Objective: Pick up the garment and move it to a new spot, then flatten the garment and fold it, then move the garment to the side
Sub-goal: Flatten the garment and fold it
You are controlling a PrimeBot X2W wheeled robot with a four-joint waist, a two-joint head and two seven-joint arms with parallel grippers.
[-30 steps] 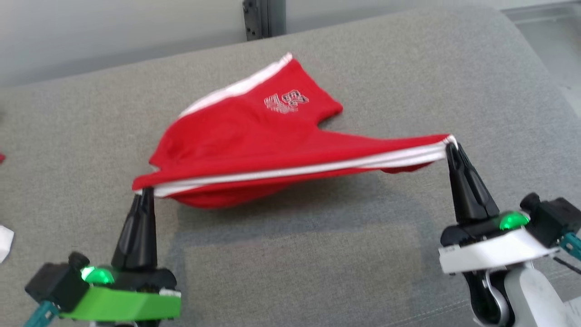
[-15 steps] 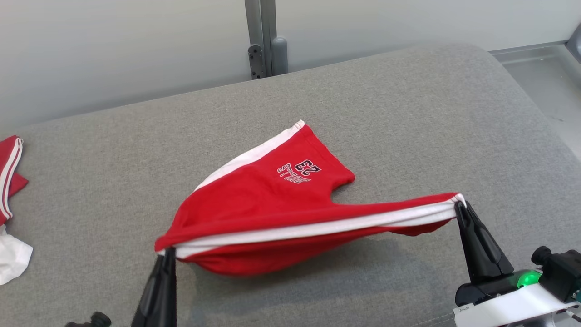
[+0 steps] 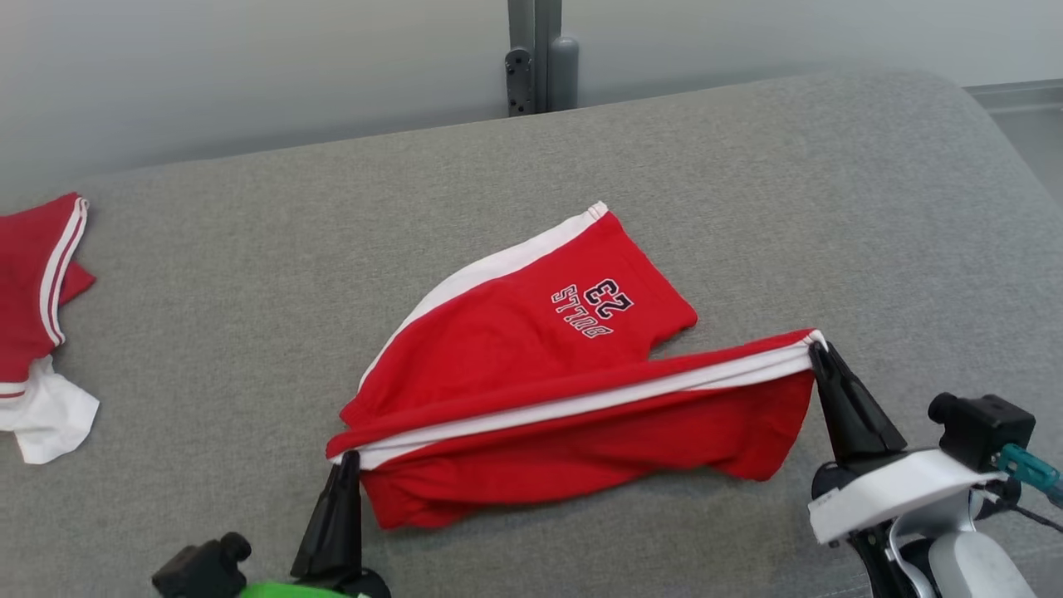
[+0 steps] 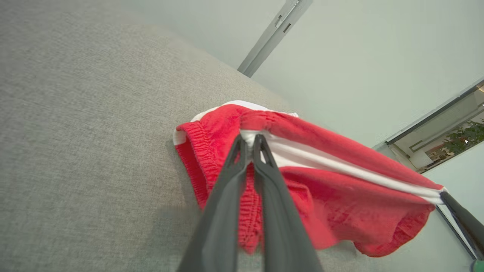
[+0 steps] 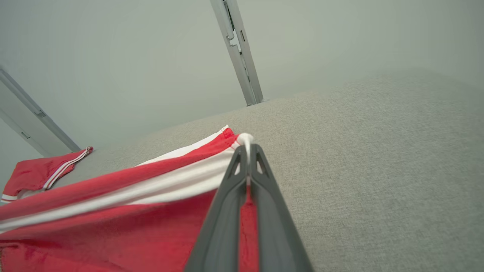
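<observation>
The garment (image 3: 540, 365) is a pair of red shorts with white side stripes and a "23" print, on the grey cushion (image 3: 747, 183). Its near edge is stretched between my two grippers and raised off the cushion, while the far leg lies flat. My left gripper (image 3: 347, 458) is shut on the waistband corner at lower left, seen close up as the left gripper (image 4: 249, 140) pinching the white stripe on the garment (image 4: 325, 189). My right gripper (image 3: 815, 350) is shut on the stripe end at the right; in its own view the right gripper (image 5: 247, 149) clamps the garment (image 5: 113, 211).
Another red and white garment (image 3: 37, 307) lies at the cushion's left edge, also seen as the red garment (image 5: 41, 172) far left in the right wrist view. A grey metal post (image 3: 536, 54) stands against the wall behind. The cushion's right edge curves down near my right arm.
The head camera has shifted, so the whole scene sits differently. The held front edge has come lower and the hanging red cloth now drapes onto the cushion below the stripe.
</observation>
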